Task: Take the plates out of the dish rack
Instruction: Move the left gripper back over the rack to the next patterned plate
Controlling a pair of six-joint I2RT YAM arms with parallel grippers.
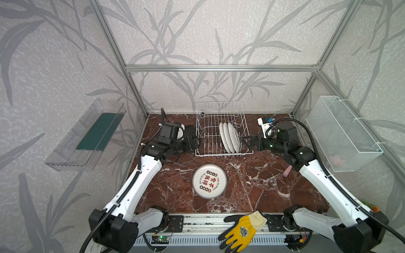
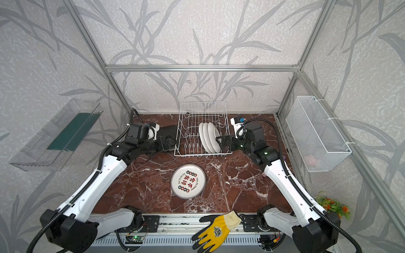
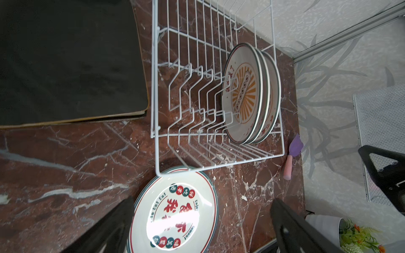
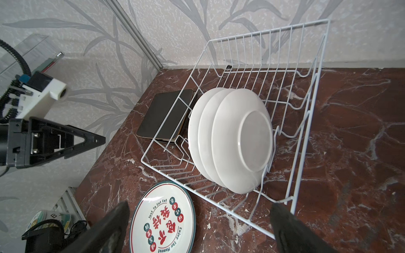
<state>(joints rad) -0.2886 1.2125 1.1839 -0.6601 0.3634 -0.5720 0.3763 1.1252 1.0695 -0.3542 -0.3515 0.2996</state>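
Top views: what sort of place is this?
Probably a staged robot test booth, not a home kitchen: a bare metal frame holds wallpapered walls, and a dish rack sits on a marble-look table.

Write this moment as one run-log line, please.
white wire dish rack: three round white plates standing | red marble table: round printed plate flat, black square plates stacked | left gripper: open, empty | right gripper: open, empty

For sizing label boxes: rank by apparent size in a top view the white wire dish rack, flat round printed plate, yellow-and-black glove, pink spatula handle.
1. white wire dish rack
2. yellow-and-black glove and flat round printed plate: similar; glove nearer the camera, so unranked
3. pink spatula handle, partly hidden
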